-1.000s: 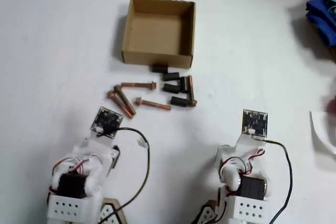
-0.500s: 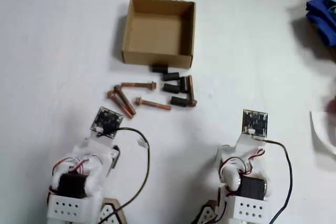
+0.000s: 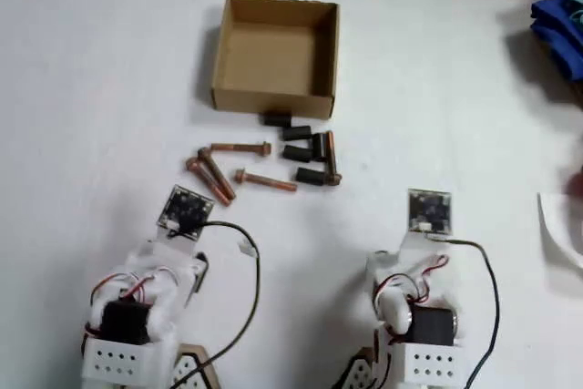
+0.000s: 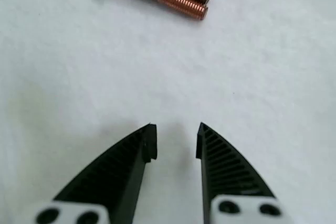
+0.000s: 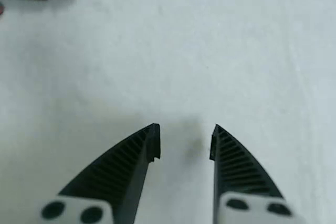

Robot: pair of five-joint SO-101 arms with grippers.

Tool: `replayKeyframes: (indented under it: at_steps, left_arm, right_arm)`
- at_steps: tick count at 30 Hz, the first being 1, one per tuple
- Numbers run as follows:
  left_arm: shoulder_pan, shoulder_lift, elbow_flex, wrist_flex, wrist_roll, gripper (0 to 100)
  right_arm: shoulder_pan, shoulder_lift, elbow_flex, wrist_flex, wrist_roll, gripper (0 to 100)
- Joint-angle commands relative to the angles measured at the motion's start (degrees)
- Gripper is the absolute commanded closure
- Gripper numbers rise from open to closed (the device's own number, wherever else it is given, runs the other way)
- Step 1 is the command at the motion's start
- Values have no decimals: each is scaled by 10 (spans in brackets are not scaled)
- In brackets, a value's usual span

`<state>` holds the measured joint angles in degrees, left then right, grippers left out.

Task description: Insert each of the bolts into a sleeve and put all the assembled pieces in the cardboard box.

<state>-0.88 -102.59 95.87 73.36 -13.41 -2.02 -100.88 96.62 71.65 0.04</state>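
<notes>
The cardboard box (image 3: 273, 97) stands with its top open and its interior empty, near the middle of the far edge of the worktop (image 3: 109, 79). Several black sleeves (image 3: 296, 133) lie in a loose cluster just in front of the box's near wall. The copper-coloured bolts (image 3: 265, 180) lie beside this cluster, toward the worktop's left edge. Two of them lie side by side. One further bolt (image 3: 332, 157) rests against the sleeves.

Both arms sit at the near edge. The left gripper (image 4: 176, 141) hangs over bare worktop with its jaws slightly parted and grips nothing. The right gripper (image 5: 185, 142) is in the same condition: jaws slightly parted, nothing held.
</notes>
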Motion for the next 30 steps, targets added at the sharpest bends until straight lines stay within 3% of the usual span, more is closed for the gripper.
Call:
replayKeyframes:
  at_steps: [1, 6, 12, 18, 23, 26, 30]
  left_arm:
    - [-4, -19, 11, 3, -2, 849]
    - [-4, -19, 11, 3, -2, 849]
    - [-4, -19, 11, 3, -2, 849]
    - [-4, -19, 11, 3, -2, 849]
    - [-4, -19, 11, 3, -2, 849]
    - [-4, -19, 11, 3, -2, 849]
    - [-4, -19, 11, 3, -2, 849]
  right_arm:
    - [-63, -12, 4, -2, -5, 834]
    - [-101, -12, 4, -62, -5, 835]
    - [-66, -11, 2, -260, -2, 834]
    - [-172, -7, -54, -180, 85, 834]
    - [-177, 46, -149, -138, 135, 833]
    - [-174, 174, -261, -129, 137, 833]
    - [-145, 458, -498, -51, 137, 833]
